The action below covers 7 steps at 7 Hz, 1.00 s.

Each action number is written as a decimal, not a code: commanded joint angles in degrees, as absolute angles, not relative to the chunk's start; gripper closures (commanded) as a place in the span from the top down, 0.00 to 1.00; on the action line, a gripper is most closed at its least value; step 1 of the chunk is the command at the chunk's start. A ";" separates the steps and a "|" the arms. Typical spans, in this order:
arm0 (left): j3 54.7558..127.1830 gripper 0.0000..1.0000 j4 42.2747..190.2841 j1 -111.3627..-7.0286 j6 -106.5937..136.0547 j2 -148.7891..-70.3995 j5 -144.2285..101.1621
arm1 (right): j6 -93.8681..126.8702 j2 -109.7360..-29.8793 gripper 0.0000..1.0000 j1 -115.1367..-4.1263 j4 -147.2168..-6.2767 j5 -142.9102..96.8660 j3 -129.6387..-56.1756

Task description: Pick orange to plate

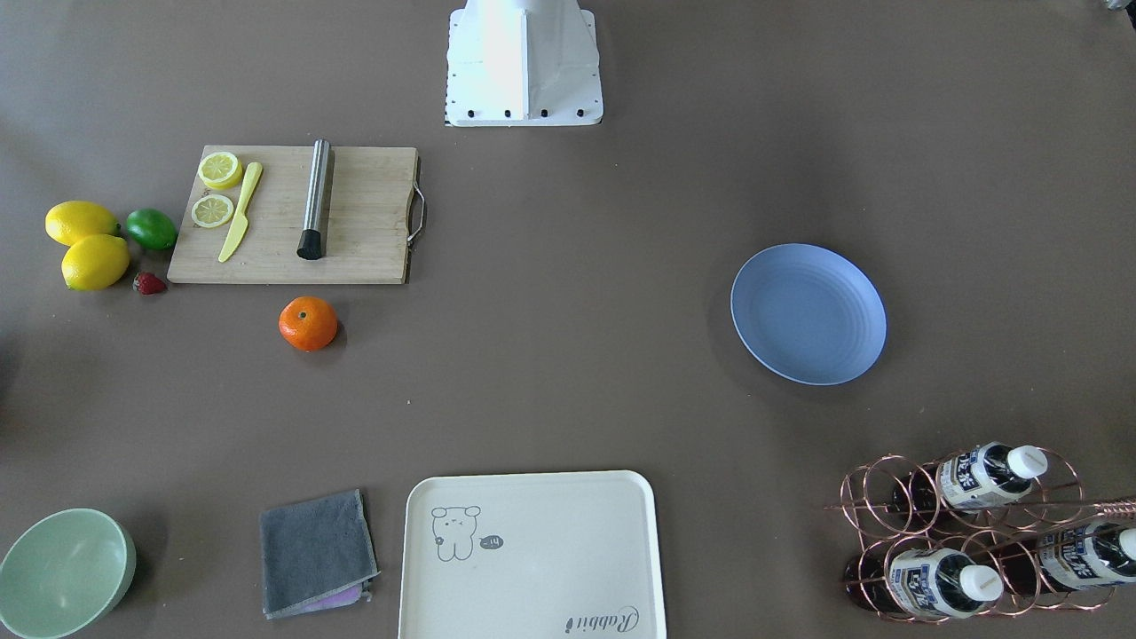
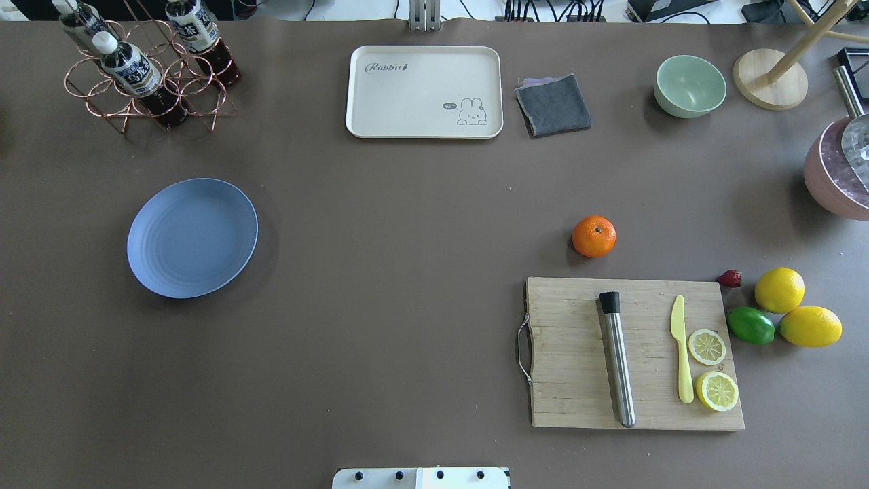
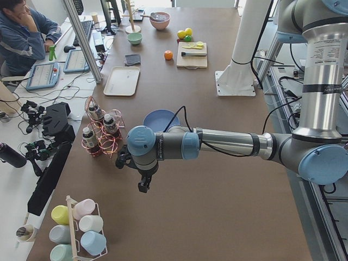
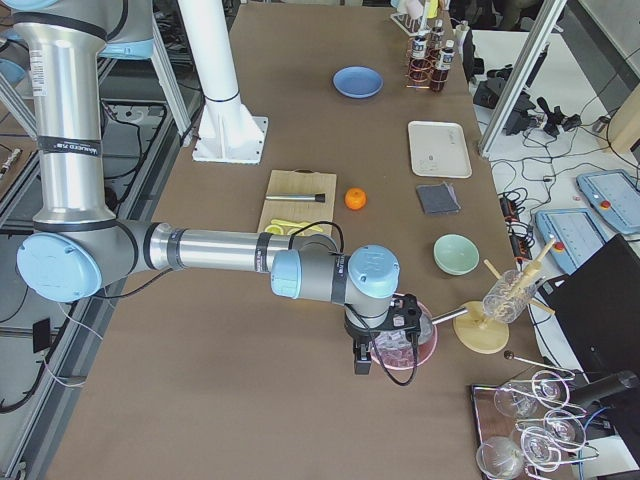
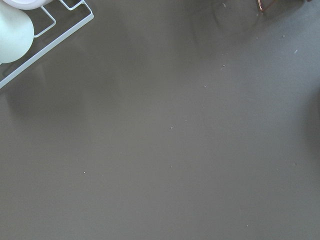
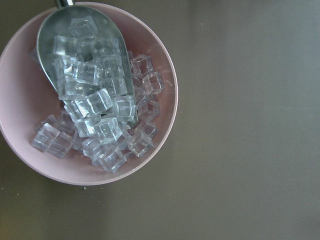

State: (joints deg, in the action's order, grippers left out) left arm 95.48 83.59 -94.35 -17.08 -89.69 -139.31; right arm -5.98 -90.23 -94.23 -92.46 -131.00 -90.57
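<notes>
For the left gripper point(image 3: 143, 186): pointing down above the brown table point(image 3: 217, 217), near the copper bottle rack point(image 3: 103, 136). Seen only from the side, so cannot tell whether fingers apart or together.

For the right gripper point(image 4: 361, 365): hanging just beside the pink bowl point(image 6: 20, 90) of ice cubes point(image 6: 97, 102), with a metal scoop point(image 6: 52, 30) lying in it. Side view only again, so cannot tell whether spread or closed.

As for the orange point(image 2: 594, 236): resting on the table in the robot's right half, stem dimple up, just beyond the far edge of the wooden cutting board point(image 2: 570, 367) and not touching it.

As for the plate point(image 2: 192, 238): light blue, flat on the table in the robot's left half, well apart from the orange.

On the board: a steel cylinder point(image 2: 618, 360), a yellow knife point(image 2: 681, 353), two lemon halves point(image 2: 707, 346). Just beside its right edge: two lemons point(image 2: 779, 290), a lime point(image 2: 750, 325), a strawberry point(image 2: 730, 278).
</notes>
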 commanded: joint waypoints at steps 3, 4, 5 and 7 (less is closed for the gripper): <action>97.47 0.98 83.58 -94.39 -17.31 -89.65 -139.22 | -5.98 -90.18 1.00 -94.04 -92.46 -131.04 -90.79; 97.38 0.98 83.67 -94.39 -17.31 -89.82 -139.31 | -5.98 -90.18 1.00 -94.04 -92.46 -131.04 -90.88; 97.64 0.98 83.76 -94.31 -17.14 -90.26 -139.31 | -5.89 -90.09 1.00 -93.96 -92.46 -131.04 -90.97; 97.47 0.98 93.18 -94.57 -16.88 -89.57 -139.22 | -5.89 -89.91 1.00 -93.87 -92.46 -134.11 -90.79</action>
